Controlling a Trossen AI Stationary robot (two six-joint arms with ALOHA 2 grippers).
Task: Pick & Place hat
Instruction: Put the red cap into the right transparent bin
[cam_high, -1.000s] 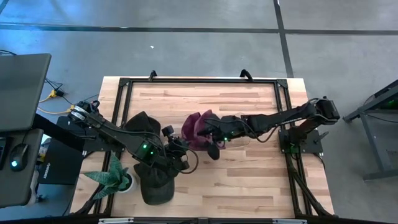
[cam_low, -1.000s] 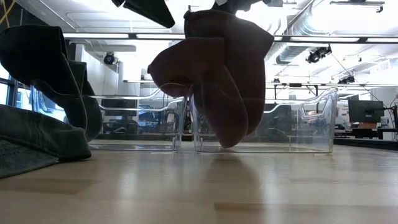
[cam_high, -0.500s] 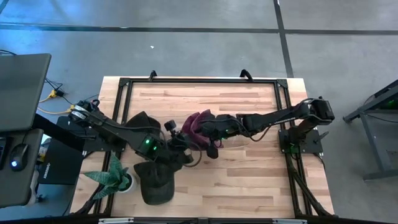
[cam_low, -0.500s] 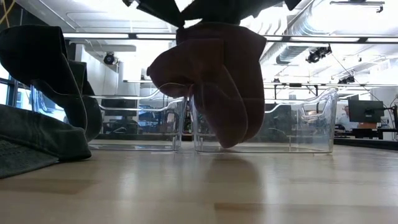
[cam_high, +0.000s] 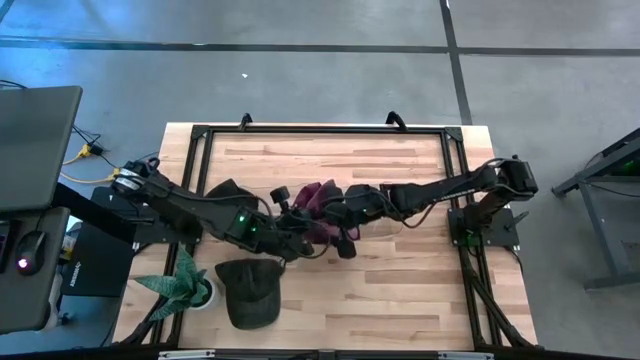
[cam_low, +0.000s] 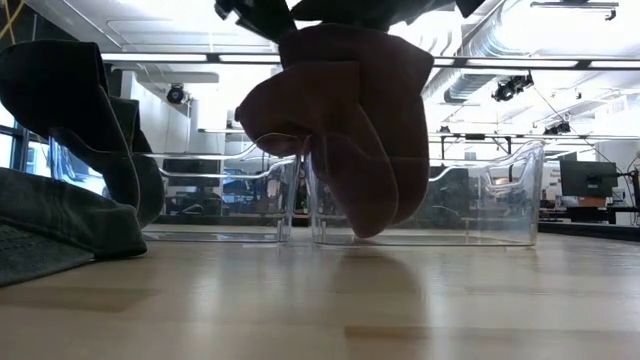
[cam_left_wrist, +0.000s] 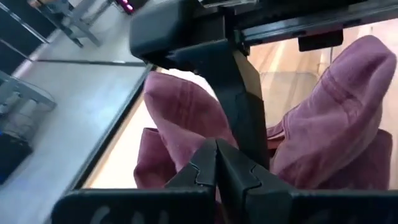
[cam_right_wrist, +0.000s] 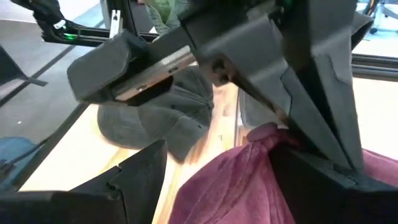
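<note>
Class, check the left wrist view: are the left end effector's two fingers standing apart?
No: the left end effector has its fingers pressed together against the maroon hat.

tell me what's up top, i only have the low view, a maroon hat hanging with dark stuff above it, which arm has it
Observer: Both grippers meet at the maroon hat. The left gripper is shut on a fold of it.
Operator: and the right one
Observer: The right gripper has its fingers spread wide, with the hat's cloth between them.
Operator: what's the dark cloth on my left
Observer: From above, it is a dark hat lying on the table near the front edge, beside a small potted plant.
</note>
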